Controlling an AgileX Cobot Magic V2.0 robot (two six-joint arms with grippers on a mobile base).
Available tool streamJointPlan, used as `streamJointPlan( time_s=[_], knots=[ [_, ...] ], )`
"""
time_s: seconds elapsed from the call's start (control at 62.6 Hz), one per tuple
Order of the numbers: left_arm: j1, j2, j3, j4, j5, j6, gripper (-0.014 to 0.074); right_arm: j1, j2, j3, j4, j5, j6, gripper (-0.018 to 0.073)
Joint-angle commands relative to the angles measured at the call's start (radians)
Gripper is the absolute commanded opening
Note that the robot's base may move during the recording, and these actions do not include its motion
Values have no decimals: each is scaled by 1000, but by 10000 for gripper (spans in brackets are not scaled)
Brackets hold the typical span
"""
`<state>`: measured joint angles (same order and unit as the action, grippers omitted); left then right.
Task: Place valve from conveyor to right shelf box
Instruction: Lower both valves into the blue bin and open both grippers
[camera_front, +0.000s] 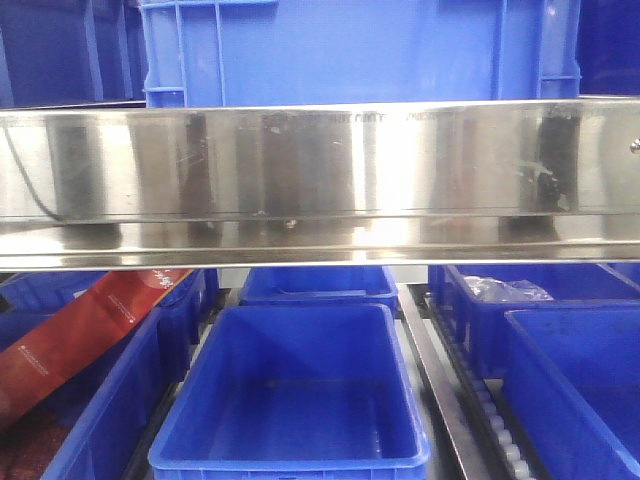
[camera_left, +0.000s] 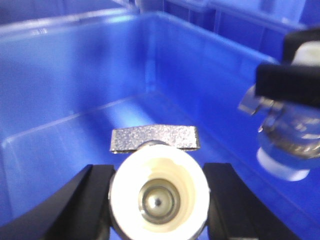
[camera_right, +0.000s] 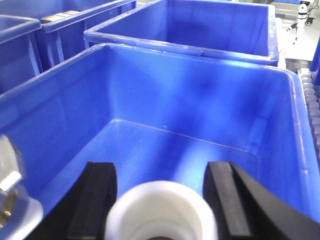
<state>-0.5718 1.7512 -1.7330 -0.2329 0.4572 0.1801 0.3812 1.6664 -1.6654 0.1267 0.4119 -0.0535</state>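
Gripping a valve each, left pincer, seemingly right pincer, above blue box.

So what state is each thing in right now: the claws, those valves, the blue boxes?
Left gripper: shut on a valve, held over a blue box.
Right gripper: shut on a second valve, over the same box.
Blue box: empty, nothing dropped in yet.
Left-hand box: holds a red packet.

Steel shelf rail crosses my front view, big blue crate above it. Red bag lower left; clear plastic bags in right bin.
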Motion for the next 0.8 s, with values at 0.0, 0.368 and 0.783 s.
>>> streamJointPlan(
  time_s=[0.0, 0.368, 0.783],
  knots=[
    [-3, -8, -15, -17, -55, -8, 254, 3, -15, -20, 0, -60, -2, 274],
    [-3, -8, -15, -17, -35, -8, 421, 3, -15, -20, 0, -13, -2, 469],
    [-3, -8, -15, -17, -27, -8, -110, 3, -15, -20, 42, 44, -2, -167]
  ],
)
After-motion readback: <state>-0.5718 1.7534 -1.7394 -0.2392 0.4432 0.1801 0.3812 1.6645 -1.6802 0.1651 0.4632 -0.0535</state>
